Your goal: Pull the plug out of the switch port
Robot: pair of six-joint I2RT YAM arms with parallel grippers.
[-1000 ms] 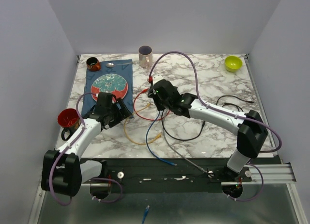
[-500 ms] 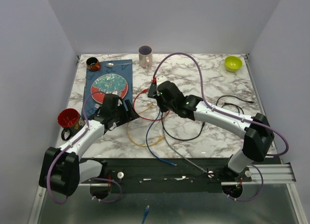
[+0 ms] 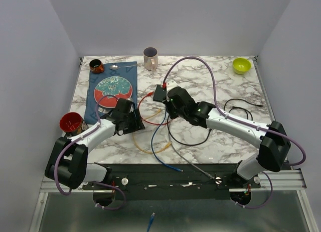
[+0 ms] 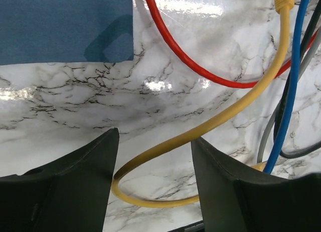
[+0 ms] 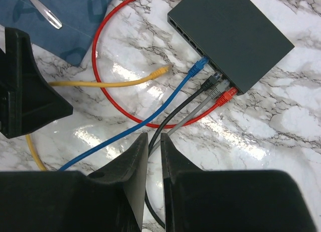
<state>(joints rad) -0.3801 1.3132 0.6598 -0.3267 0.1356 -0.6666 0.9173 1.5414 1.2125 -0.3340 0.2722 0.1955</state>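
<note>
The switch (image 5: 230, 36) sits upper right of the right wrist view, yellow plug (image 5: 161, 70) already free; the right gripper (image 5: 154, 140) has backed off, nearly shut, perhaps on the black cable (image 5: 210, 82), as the left gripper (image 4: 154, 139), open, narrows round the yellow cable (image 4: 225, 115)

The left pincer (image 3: 134, 119) was swung rightward over the yellow cable (image 4: 210, 122) and partly narrowed. The right pincer (image 3: 170, 104) was drawn back, uncovering the switch (image 3: 160, 93).
</note>
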